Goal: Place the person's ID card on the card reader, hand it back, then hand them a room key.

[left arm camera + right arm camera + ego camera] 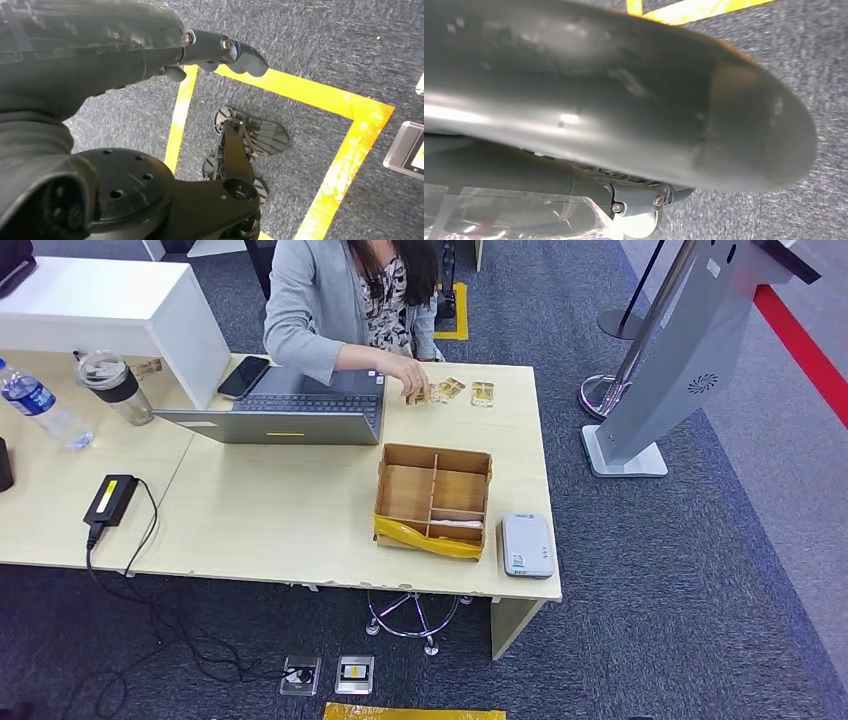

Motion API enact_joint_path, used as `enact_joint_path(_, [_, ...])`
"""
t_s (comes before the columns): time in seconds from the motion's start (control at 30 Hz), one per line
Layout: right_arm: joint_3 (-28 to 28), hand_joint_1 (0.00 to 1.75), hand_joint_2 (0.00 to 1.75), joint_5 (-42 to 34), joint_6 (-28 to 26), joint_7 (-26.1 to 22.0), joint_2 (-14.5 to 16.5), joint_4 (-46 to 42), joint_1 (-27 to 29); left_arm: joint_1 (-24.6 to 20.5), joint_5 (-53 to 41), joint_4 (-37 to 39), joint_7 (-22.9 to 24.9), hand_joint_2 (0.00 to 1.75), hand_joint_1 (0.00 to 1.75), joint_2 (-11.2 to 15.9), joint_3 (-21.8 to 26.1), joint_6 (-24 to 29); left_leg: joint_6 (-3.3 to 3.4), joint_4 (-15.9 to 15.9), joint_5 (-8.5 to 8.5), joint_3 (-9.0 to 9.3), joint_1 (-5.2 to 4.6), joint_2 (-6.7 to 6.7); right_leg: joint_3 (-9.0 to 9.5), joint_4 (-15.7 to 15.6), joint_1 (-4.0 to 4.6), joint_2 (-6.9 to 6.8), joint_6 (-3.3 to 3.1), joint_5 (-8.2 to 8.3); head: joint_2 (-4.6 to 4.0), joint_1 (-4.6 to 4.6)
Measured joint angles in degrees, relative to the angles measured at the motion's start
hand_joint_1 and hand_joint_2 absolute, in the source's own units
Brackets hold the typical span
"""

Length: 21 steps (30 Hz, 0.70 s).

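Left hand (150, 50) hangs over the floor, fingers loosely extended, holding nothing; whether the right hand (624, 100) holds anything I cannot tell. Reader (526, 545) sits bare at lower right of the surface (280, 520). A person's hand (410, 380) touches small cards (447, 389) at upper centre. This fits either before the ID check or after handover.

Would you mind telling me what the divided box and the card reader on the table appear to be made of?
The divided box looks like thin plywood or stiff brown board: matte tan walls and slotted dividers, with glossy yellow tape along its front edge. The card reader looks like moulded plastic: a smooth pale grey shell with rounded corners and a soft sheen. The table seems to be light wood-look laminate.
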Motion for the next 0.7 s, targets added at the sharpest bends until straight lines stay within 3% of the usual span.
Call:
enact_joint_path(0.53, [3.7,0.0,0.0,2.1,0.9,0.3,0.0,0.5,-0.1,-0.3,-1.5,0.4,-4.6,0.0,0.0,0.0,0.0,0.4,0.0,0.0,0.0,0.0,0.0,0.0,0.0,0.0,0.0,0.0,0.0,0.0,0.0,0.0])
enact_joint_path(0.7, [4.1,0.0,0.0,2.1,1.4,0.7,0.0,0.7,-0.1,-0.4,-2.6,0.6,-2.4,0.0,0.0,0.0,0.0,-1.4,0.0,0.0,0.0,0.0,0.0,0.0,0.0,0.0,0.0,0.0,0.0,0.0,0.0,0.0])
